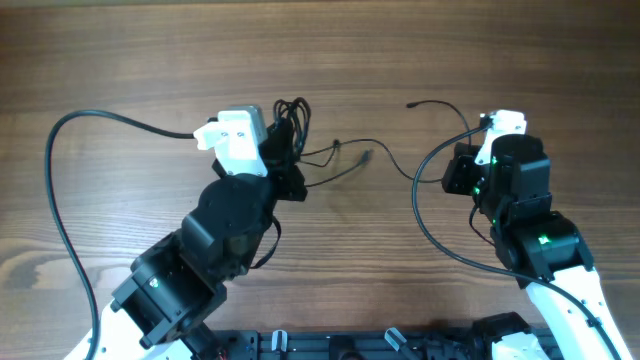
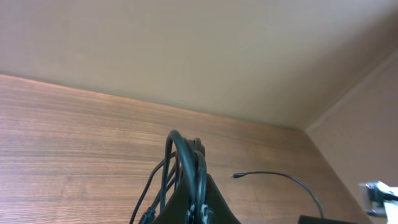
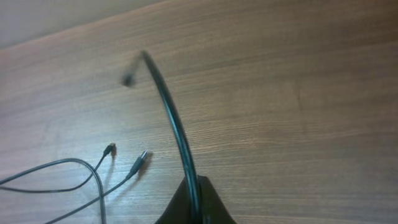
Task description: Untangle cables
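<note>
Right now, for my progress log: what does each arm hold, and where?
Left fingers pinch the cable bundle at its loops; right fingers pinch one cable near its free end.

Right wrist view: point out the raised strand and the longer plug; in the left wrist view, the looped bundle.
raised strand (image 3: 176,124), right wrist view, mid-length
longer plug (image 3: 140,162), right wrist view, its body
looped bundle (image 2: 198,168), left wrist view, right side of the loops

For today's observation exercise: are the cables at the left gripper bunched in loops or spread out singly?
Bunched. The left gripper is shut on several cables rising together in tight loops above it.
</note>
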`<state>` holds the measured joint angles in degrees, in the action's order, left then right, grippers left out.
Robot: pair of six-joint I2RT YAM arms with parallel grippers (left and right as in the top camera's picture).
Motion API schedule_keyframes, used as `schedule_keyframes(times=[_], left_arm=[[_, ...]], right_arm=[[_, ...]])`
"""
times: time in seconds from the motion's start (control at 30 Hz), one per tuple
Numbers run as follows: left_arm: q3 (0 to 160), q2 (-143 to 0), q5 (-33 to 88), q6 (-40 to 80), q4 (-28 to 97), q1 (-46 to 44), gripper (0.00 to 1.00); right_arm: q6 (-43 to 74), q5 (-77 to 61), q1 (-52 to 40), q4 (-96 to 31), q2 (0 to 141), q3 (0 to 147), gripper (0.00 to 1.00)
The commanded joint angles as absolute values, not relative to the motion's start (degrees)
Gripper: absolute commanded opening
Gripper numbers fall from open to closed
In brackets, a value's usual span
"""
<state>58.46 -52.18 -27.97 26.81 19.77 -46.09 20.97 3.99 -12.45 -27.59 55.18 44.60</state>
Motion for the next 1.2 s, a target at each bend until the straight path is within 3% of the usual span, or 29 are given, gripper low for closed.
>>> schedule_keyframes(times=[0.0, 0.07, 0.43, 0.6, 0.9, 1.07, 1.1, 1.17], left_arm=[[59.59, -51.33, -27.53, 25.89, 19.86, -45.84, 0.04], [59.59, -51.40, -21.63, 22.61, 19.99, -45.84, 0.04], [59.59, -51.42, 8.03, -7.22, 23.42, -45.84, 0.04], [59.59, -51.44, 14.48, -10.44, 24.05, -45.84, 0.04], [59.59, -54.65, 30.79, -11.75, 21.50, -45.84, 0.04], [59.59, -56.88, 32.12, -11.16, 17.52, -45.84, 0.04], [59.59, -57.23, 32.10, -11.16, 16.64, -45.84, 0.04], [59.59, -57.87, 32.03, -11.18, 14.72, -45.84, 0.04]], right_arm=[[17.87, -2.96, -12.53, -27.59, 55.11, 44.53, 0.47], [11.60, -11.88, -12.53, -27.59, 54.89, 44.53, 1.00], [1.19, -31.99, -12.53, -27.16, 48.88, 44.58, 0.99], [-6.20, -39.09, -12.53, -25.65, 41.58, 44.58, 0.99], [-6.72, -42.46, -12.53, -24.62, 37.36, 44.58, 0.99], [-7.55, -44.95, -12.53, -24.88, 37.39, 44.58, 0.87], [-7.53, -45.12, -12.53, -24.91, 37.39, 44.58, 0.83], [-8.01, -45.10, -12.53, -24.91, 37.39, 44.58, 0.62]])
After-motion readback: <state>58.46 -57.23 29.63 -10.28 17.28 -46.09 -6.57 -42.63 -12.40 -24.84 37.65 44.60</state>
